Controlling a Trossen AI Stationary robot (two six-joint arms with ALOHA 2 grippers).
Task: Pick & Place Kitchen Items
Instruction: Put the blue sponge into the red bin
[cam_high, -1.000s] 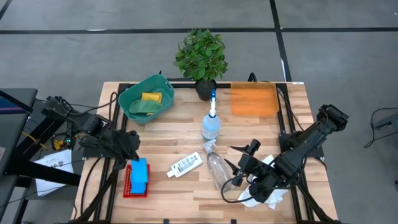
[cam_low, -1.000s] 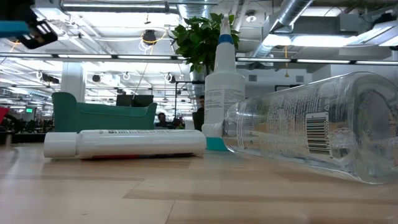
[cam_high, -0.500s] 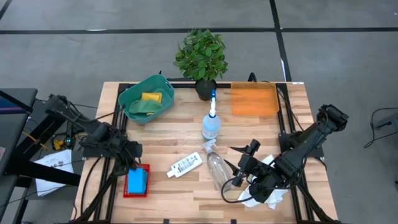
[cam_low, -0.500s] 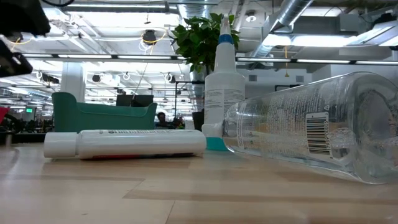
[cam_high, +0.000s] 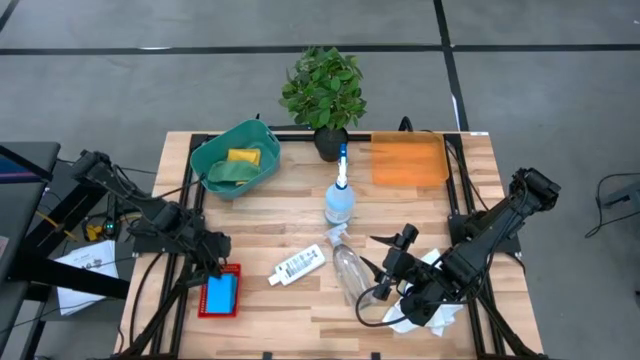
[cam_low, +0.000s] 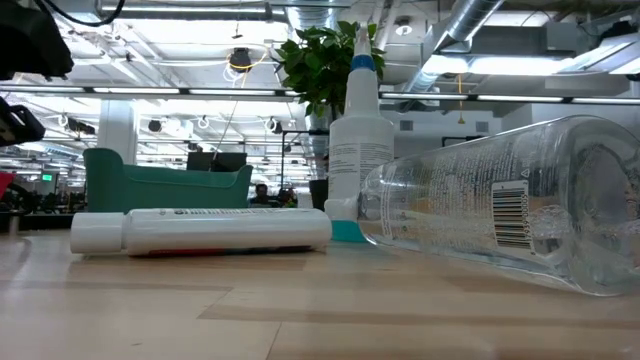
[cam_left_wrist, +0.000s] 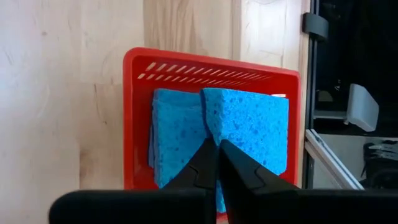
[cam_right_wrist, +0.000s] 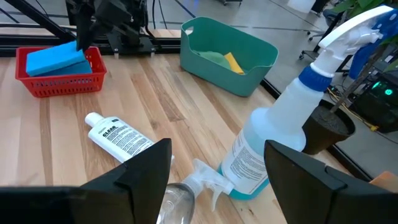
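Note:
A blue sponge (cam_left_wrist: 249, 124) lies in a red basket (cam_left_wrist: 205, 62) at the table's near left. My left gripper (cam_left_wrist: 217, 146) is shut on it from above. My right gripper (cam_right_wrist: 217, 180) hovers open at the near right, above a clear spray bottle (cam_high: 350, 272) that lies on its side. A second spray bottle (cam_high: 340, 200) stands upright mid-table. A small white labelled bottle (cam_high: 298, 265) lies on its side between the basket and the lying bottle. A white cloth (cam_high: 425, 312) lies under the right arm. Yellow and green sponges sit in a green bin (cam_high: 235, 158). My left gripper pinches the blue sponge at its edge, where it overlaps a second blue sponge in the basket. The fingers slant down onto it from above. The sponge sits tilted in the red basket (cam_right_wrist: 56, 59).
A leafy plant in a black pot (cam_high: 323, 90) stands at the far edge, with an orange mat (cam_high: 408, 160) to its right. Bare wood lies between the green bin and the red basket. Black frame rails run along both table sides.
My left gripper has gone down and a little toward the table's near edge with the blue sponge. It has stayed shut and rolled somewhat. The sponge, which hung above the red basket, now sits down inside it. My right arm has kept still.

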